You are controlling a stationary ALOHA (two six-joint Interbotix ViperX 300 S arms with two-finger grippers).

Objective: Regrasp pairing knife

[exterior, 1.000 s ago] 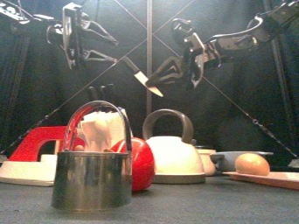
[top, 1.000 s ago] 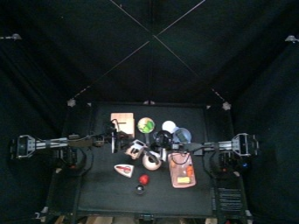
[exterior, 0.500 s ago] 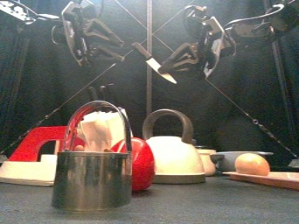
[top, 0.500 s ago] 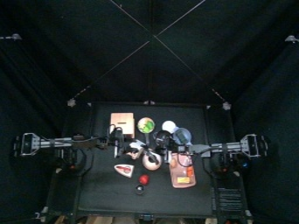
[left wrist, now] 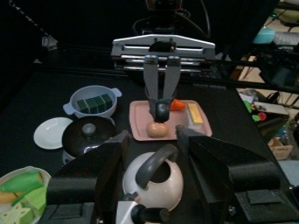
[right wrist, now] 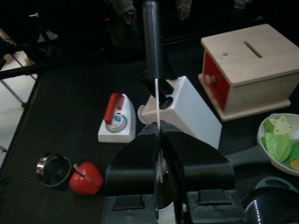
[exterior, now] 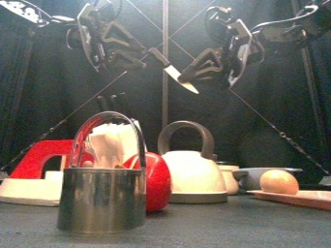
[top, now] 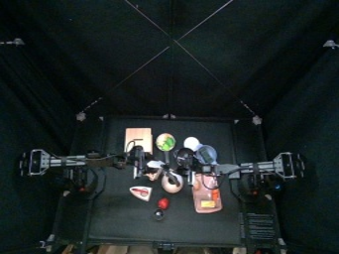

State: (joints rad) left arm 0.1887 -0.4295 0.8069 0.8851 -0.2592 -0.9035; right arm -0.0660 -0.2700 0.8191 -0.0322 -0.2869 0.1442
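Front view, left to right: left gripper [exterior: 114,46] hangs high with jaws spread wide, empty; just right of it the paring knife [exterior: 173,72] is held aloft above the kettle [exterior: 195,165], pinched in the right gripper [exterior: 218,60] by its blade. Long axis slants, blade tip pointing down-right, away from the left gripper. Judged light, rigid, slick steel blade; take the handle, not the edge.

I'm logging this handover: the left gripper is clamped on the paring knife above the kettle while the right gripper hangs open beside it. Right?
Not quite: the arms are swapped. In the front view the right gripper is clamped on the paring knife above the kettle, while the left gripper hangs open beside it.
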